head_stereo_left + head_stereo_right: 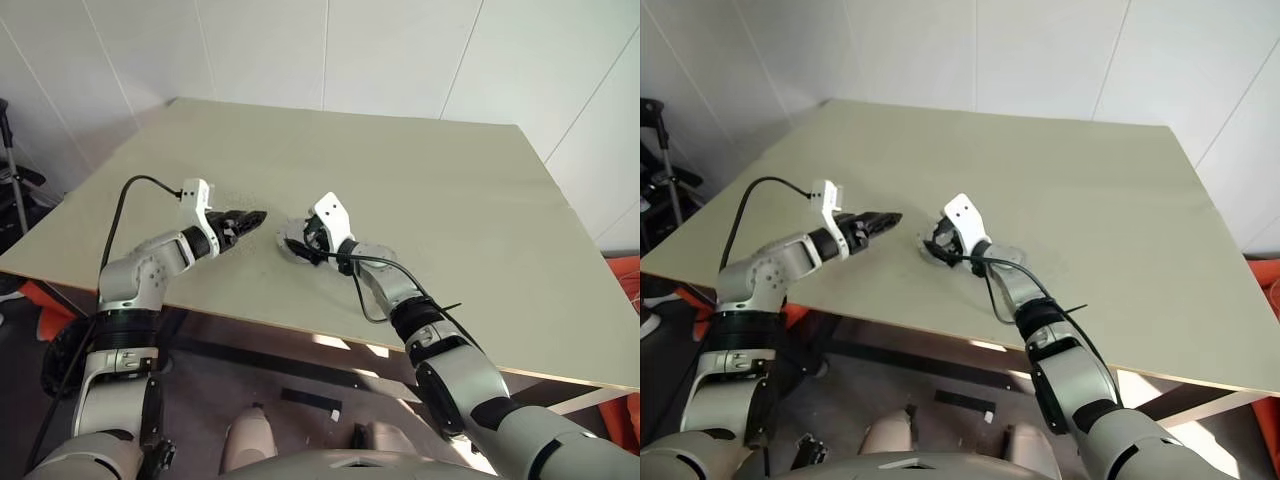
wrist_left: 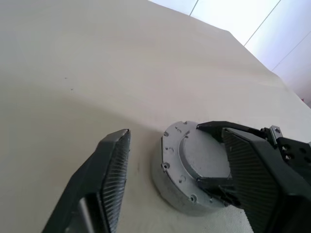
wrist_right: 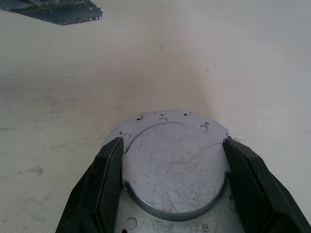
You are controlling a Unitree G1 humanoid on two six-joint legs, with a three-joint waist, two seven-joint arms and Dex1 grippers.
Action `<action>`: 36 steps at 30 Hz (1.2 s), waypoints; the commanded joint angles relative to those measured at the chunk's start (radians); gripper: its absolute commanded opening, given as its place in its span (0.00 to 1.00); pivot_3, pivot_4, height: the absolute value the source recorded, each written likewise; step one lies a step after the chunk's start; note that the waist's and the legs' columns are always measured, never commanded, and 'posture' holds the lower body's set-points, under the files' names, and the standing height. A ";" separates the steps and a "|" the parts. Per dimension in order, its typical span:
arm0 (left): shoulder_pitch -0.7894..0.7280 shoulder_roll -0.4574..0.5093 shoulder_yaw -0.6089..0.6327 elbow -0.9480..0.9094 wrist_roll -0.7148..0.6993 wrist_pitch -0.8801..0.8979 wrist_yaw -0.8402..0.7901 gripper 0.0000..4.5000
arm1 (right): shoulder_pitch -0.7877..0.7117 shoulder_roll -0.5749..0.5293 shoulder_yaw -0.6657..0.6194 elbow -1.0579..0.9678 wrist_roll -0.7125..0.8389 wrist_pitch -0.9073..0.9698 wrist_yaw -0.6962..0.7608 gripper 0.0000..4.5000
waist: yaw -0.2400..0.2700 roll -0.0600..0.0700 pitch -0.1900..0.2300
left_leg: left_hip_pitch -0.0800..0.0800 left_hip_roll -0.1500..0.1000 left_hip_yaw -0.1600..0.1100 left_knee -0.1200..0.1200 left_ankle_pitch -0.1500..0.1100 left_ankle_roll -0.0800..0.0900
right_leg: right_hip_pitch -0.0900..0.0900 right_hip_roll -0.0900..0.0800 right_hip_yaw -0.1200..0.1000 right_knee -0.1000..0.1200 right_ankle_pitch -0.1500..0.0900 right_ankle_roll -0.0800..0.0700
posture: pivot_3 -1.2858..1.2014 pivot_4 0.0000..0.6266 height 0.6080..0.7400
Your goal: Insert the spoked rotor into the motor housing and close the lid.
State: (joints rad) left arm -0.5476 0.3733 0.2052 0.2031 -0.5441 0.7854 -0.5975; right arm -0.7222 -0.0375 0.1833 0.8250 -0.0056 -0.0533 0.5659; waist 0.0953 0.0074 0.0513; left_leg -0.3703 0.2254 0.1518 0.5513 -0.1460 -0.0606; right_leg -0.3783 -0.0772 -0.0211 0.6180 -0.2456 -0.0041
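Observation:
A short round pale-grey metal piece (image 3: pixel 175 170) sits on the table (image 1: pixel 450 200), its flat top plate ringed with small screw holes. I cannot tell whether it is the motor housing under its lid; no copper ring or broad spokes show. The spoked rotor is out of view. My right gripper (image 3: pixel 173 141) is shut on this piece, one finger against each side. My left gripper (image 1: pixel 250 218) hovers just left of it, pointing at it. It is open, with its fingers (image 2: pixel 109 179) standing wide apart and nothing between them.
The table's front edge (image 1: pixel 300 330) runs close below both grippers, and a white wall rises behind the far edge. A black cable (image 1: pixel 375 290) loops off the right wrist above the tabletop. An orange object (image 1: pixel 625 275) lies on the floor to the right.

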 commanded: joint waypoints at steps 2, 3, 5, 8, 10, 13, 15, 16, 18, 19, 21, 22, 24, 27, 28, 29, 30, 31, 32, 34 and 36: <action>-0.040 -0.002 0.018 0.022 -0.008 -0.020 0.001 0.36 | 0.014 -0.033 -0.007 0.008 -0.024 0.033 -0.019 0.70 | 0.000 0.000 0.000 | 0.000 0.000 0.000 -0.001 0.000 0.000 | 0.000 0.000 0.000 0.000 0.000 0.000 | 0.52 0.00 1.00; -0.046 -0.003 0.013 0.035 -0.004 -0.019 0.001 0.29 | 0.015 -0.033 -0.007 0.004 -0.023 0.034 -0.019 0.70 | -0.001 0.000 0.000 | 0.000 0.000 0.000 -0.001 0.000 0.000 | -0.001 0.000 0.000 0.000 0.000 0.000 | 0.52 0.00 1.00; -0.059 -0.008 -0.007 0.071 0.013 -0.008 0.010 0.15 | 0.016 -0.035 -0.009 -0.004 -0.020 0.038 -0.021 0.70 | 0.000 0.000 0.000 | 0.000 0.000 0.000 -0.003 0.000 0.000 | -0.001 0.000 0.000 0.000 0.000 0.000 | 0.52 0.00 1.00; -0.087 -0.008 -0.041 0.139 0.063 -0.005 0.041 0.01 | 0.017 -0.035 -0.010 -0.011 -0.019 0.041 -0.022 0.70 | 0.001 0.000 0.000 | 0.000 -0.001 0.000 -0.004 0.000 0.000 | -0.001 0.000 0.000 0.000 0.000 0.000 | 0.52 0.00 1.00; -0.109 -0.005 -0.060 0.172 0.079 0.010 0.043 0.01 | 0.016 -0.036 -0.010 -0.012 -0.019 0.041 -0.023 0.70 | 0.001 0.000 0.000 | 0.000 -0.001 0.000 -0.005 0.000 0.000 | -0.001 0.000 0.000 -0.001 0.000 0.000 | 0.52 0.00 1.00; -0.144 -0.012 -0.053 0.210 0.077 0.021 0.044 0.01 | 0.018 -0.036 -0.010 -0.018 -0.019 0.041 -0.025 0.70 | 0.001 0.000 0.000 | -0.001 -0.001 0.000 -0.005 0.000 0.000 | -0.002 0.000 0.000 -0.002 0.000 0.000 | 0.52 0.00 1.00; -0.166 -0.019 -0.031 0.225 0.053 0.033 0.030 0.01 | 0.021 -0.036 -0.009 -0.023 -0.019 0.041 -0.026 0.70 | 0.001 0.000 0.000 | -0.001 -0.001 0.000 -0.005 0.000 0.000 | -0.002 0.000 0.000 -0.002 0.001 -0.002 | 0.52 0.00 1.00; -0.174 -0.019 -0.028 0.231 0.049 0.041 0.025 0.01 | 0.022 -0.036 -0.009 -0.027 -0.019 0.042 -0.027 0.70 | 0.001 0.000 0.000 | -0.002 -0.001 0.000 -0.005 0.000 0.000 | -0.002 0.000 0.000 -0.002 0.002 -0.003 | 0.52 0.00 1.00; -0.196 -0.016 -0.025 0.253 0.036 0.102 0.021 0.01 | 0.024 -0.036 -0.009 -0.031 -0.020 0.043 -0.028 0.70 | 0.001 0.000 0.000 | -0.002 -0.001 0.000 -0.005 0.000 0.000 | -0.003 0.000 0.000 -0.002 0.003 -0.005 | 0.52 0.00 1.00; -0.209 -0.018 -0.014 0.269 0.023 0.137 0.026 0.01 | 0.025 -0.036 -0.009 -0.033 -0.020 0.044 -0.029 0.70 | 0.001 0.000 0.000 | -0.002 -0.001 0.000 -0.005 0.000 0.000 | -0.003 0.000 0.000 -0.002 0.003 -0.005 | 0.52 0.00 1.00; -0.226 -0.027 0.016 0.291 -0.016 0.192 0.016 0.01 | 0.025 -0.035 -0.008 -0.035 -0.020 0.044 -0.030 0.70 | 0.001 0.000 0.000 | -0.002 -0.001 0.000 -0.005 0.000 0.000 | -0.003 0.000 0.000 -0.002 0.003 -0.006 | 0.52 0.00 1.00; -0.233 -0.035 0.040 0.303 -0.043 0.220 0.013 0.01 | 0.025 -0.035 -0.008 -0.036 -0.021 0.044 -0.030 0.70 | 0.001 0.000 0.000 | -0.002 -0.001 0.000 -0.005 0.000 0.000 | -0.003 0.000 0.000 -0.002 0.003 -0.006 | 0.52 0.00 1.00; -0.239 -0.050 0.076 0.329 -0.091 0.278 -0.003 0.01 | 0.024 -0.034 -0.007 -0.038 -0.021 0.045 -0.031 0.70 | 0.001 0.000 0.001 | -0.003 -0.001 0.000 -0.005 0.000 0.000 | -0.003 0.000 0.000 -0.002 0.004 -0.006 | 0.52 0.00 1.00; -0.231 -0.075 0.082 0.356 -0.101 0.305 -0.009 0.01 | 0.023 -0.033 -0.005 -0.042 -0.022 0.045 -0.030 0.70 | 0.001 0.000 0.001 | -0.003 -0.001 0.000 -0.005 0.000 0.000 | -0.004 0.000 0.000 -0.002 0.004 -0.006 | 0.52 0.00 1.00; -0.229 -0.079 0.080 0.361 -0.095 0.303 -0.006 0.01 | 0.023 -0.033 -0.005 -0.044 -0.022 0.045 -0.030 0.70 | 0.001 0.000 0.001 | -0.003 -0.001 0.000 -0.005 0.000 0.000 | -0.003 0.000 0.000 -0.002 0.004 -0.006 | 0.52 0.00 1.00; -0.229 -0.082 0.080 0.365 -0.093 0.303 -0.004 0.01 | 0.024 -0.033 -0.005 -0.044 -0.022 0.045 -0.030 0.70 | 0.001 0.000 0.001 | -0.003 -0.001 0.000 -0.005 0.000 0.000 | -0.003 0.000 0.000 -0.003 0.004 -0.006 | 0.52 0.00 1.00; -0.231 -0.085 0.084 0.370 -0.093 0.304 -0.005 0.01 | 0.025 -0.034 -0.004 -0.046 -0.022 0.044 -0.030 0.70 | 0.001 0.000 0.001 | -0.003 -0.001 0.000 -0.005 0.000 0.000 | -0.003 0.000 0.000 -0.004 0.004 -0.006 | 0.52 0.00 1.00; -0.235 -0.086 0.086 0.378 -0.092 0.303 -0.006 0.01 | 0.026 -0.034 -0.004 -0.049 -0.023 0.045 -0.029 0.70 | 0.001 0.000 0.001 | -0.004 -0.001 0.000 -0.006 0.000 0.000 | -0.003 0.000 -0.001 -0.005 0.004 -0.006 | 0.52 0.00 1.00; -0.241 -0.086 0.086 0.396 -0.085 0.294 -0.005 0.01 | 0.028 -0.035 -0.003 -0.054 -0.023 0.046 -0.028 0.70 | 0.001 0.000 0.001 | -0.004 -0.001 0.000 -0.006 0.000 0.000 | -0.003 0.000 -0.001 -0.006 0.004 -0.006 | 0.52 0.00 1.00; -0.254 -0.085 0.084 0.428 -0.071 0.275 -0.002 0.01 | 0.031 -0.037 -0.002 -0.061 -0.023 0.049 -0.027 0.70 | 0.001 0.000 0.001 | -0.004 -0.001 0.000 -0.006 0.000 0.000 | -0.003 0.000 -0.001 -0.006 0.004 -0.006 | 0.52 0.00 1.00; -0.274 -0.084 0.075 0.475 -0.044 0.245 0.011 0.01 | 0.031 -0.039 -0.003 -0.064 -0.023 0.051 -0.026 0.70 | 0.002 0.000 0.001 | -0.004 -0.001 0.000 -0.006 0.000 0.000 | -0.003 0.000 -0.001 -0.007 0.004 -0.006 | 0.52 0.00 1.00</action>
State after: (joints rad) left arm -0.7843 0.2798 0.2759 0.6663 -0.5989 1.0607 -0.5907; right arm -0.6942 -0.0471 0.1906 0.7545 -0.0049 -0.0229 0.5656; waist 0.0971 0.0078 0.0525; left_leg -0.3746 0.2245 0.1519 0.5448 -0.1457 -0.0608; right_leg -0.3812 -0.0773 -0.0221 0.6110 -0.2419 -0.0102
